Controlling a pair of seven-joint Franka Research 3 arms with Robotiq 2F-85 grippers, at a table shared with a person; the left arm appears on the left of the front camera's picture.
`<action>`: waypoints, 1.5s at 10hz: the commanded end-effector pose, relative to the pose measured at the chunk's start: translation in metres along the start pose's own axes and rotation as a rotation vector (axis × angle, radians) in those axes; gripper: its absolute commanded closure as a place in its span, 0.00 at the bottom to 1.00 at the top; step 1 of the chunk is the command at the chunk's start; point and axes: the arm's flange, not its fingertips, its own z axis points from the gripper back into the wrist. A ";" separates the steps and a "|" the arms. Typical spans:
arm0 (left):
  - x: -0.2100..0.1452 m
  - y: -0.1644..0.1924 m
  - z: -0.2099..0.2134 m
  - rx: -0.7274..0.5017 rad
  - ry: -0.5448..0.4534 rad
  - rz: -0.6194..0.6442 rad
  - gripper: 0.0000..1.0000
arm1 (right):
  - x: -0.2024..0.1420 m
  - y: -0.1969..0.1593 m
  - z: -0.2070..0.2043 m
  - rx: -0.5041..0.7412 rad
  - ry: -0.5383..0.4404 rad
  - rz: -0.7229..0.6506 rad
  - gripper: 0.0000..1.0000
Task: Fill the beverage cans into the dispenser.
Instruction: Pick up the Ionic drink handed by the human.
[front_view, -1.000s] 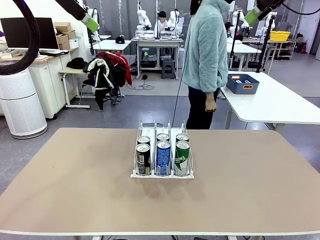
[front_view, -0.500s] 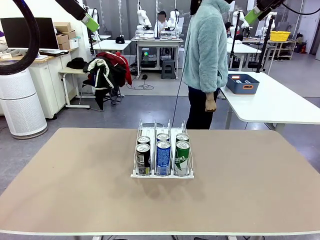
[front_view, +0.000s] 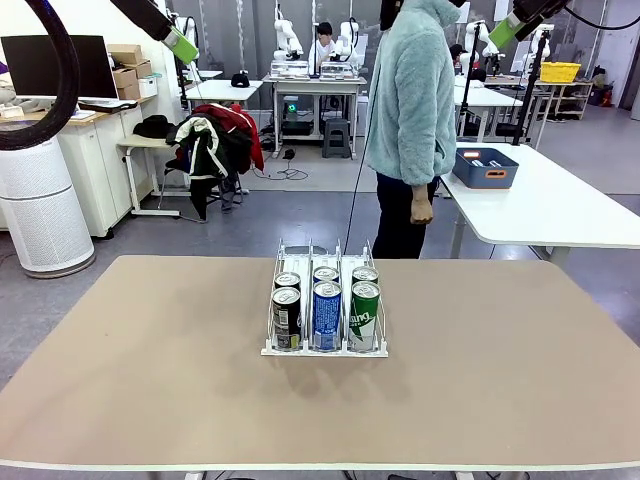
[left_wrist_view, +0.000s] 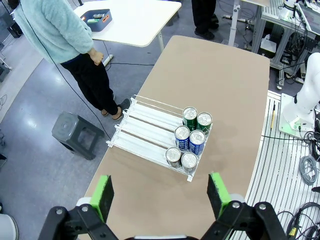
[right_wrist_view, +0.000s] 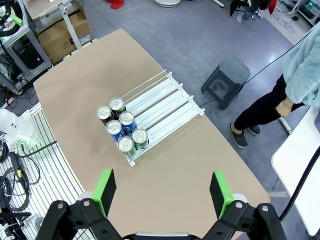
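1. The left tool (left_wrist_view: 161, 194) hung high above the desk (left_wrist_view: 220, 75), jaws wide apart, empty.
2. The right tool (right_wrist_view: 163, 192) likewise stood open, holding nothing.
3. Six beverage cans (front_view: 327, 315) sat at the front of the dispenser (front_view: 325, 352), mid-desk.

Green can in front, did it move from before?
No. The green can stays at the dispenser's front lip, in the right lane, beside the blue can.

Six upright cans (front_view: 327, 312) in dispenser (front_view: 325, 265).
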 end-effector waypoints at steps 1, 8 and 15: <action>-0.001 0.001 0.000 0.000 0.000 0.004 0.00 | -0.001 -0.001 0.000 0.005 -0.004 0.006 0.00; -0.001 0.001 0.000 0.000 0.000 0.004 0.00 | -0.001 -0.001 0.000 0.005 -0.004 0.006 0.00; -0.001 0.001 0.000 0.000 0.000 0.004 0.00 | -0.001 -0.001 0.000 0.005 -0.004 0.006 0.00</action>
